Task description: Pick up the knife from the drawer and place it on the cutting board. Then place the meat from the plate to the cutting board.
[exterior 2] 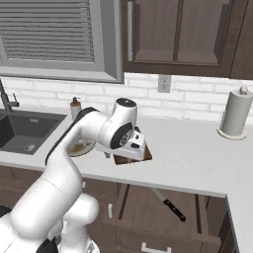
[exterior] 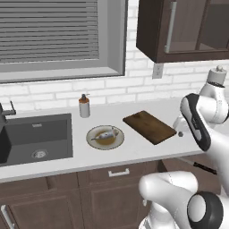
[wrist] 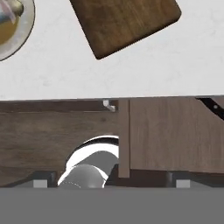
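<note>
White counter [exterior: 134,154] bears bare cutting board [exterior: 149,127]; knife [exterior 2: 168,203] in drawer [exterior 2: 163,210]; fingers [wrist: 109,183] spread, empty.

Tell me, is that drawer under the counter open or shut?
Open: the drawer is pulled out below the counter edge, with the knife lying inside.

I'm looking down at the cutting board [wrist: 124,24] on the white counter [wrist: 131,74], plate [wrist: 17,30] at upper left, open drawer [wrist: 175,135] below with the knife [wrist: 212,106] handle at right.
</note>
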Available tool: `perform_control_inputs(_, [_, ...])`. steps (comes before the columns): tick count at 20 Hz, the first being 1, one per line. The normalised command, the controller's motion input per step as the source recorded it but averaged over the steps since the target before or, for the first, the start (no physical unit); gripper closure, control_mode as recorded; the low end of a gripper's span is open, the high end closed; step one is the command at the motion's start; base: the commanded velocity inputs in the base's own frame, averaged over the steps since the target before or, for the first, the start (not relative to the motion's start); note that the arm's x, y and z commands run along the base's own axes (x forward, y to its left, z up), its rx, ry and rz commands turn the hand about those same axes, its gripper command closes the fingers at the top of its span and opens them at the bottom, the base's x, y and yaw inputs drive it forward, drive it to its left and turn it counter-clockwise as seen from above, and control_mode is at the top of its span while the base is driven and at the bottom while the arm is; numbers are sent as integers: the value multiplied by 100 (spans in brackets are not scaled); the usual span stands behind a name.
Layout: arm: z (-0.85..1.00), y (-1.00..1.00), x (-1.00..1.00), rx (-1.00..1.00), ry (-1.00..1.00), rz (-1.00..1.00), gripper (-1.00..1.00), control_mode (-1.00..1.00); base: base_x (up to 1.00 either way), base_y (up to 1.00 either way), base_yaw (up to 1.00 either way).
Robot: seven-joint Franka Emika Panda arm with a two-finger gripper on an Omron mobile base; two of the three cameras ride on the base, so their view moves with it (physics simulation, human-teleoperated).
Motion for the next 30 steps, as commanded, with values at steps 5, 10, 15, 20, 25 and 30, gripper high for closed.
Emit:
perform_control_inputs(5, [-40,-95,-30,5,1,3,-100,-100,0,0,0])
perform_control_inputs(10, [-51,-52,-33,1,0,1,-100,-100,0,0,0])
perform_control_inputs(15, [-38,-21,-16,0,5,0,-100,-100,0,0,0])
perform_control_inputs(20, [-29,-26,-44,0,1,0,-100,-100,0,0,0])
perform_control_inputs(25, [-24,-20,-56,0,1,0,-100,-100,0,0,0])
perform_control_inputs(30, [-17,-13,-7,0,9,0,-100,-100,0,0,0])
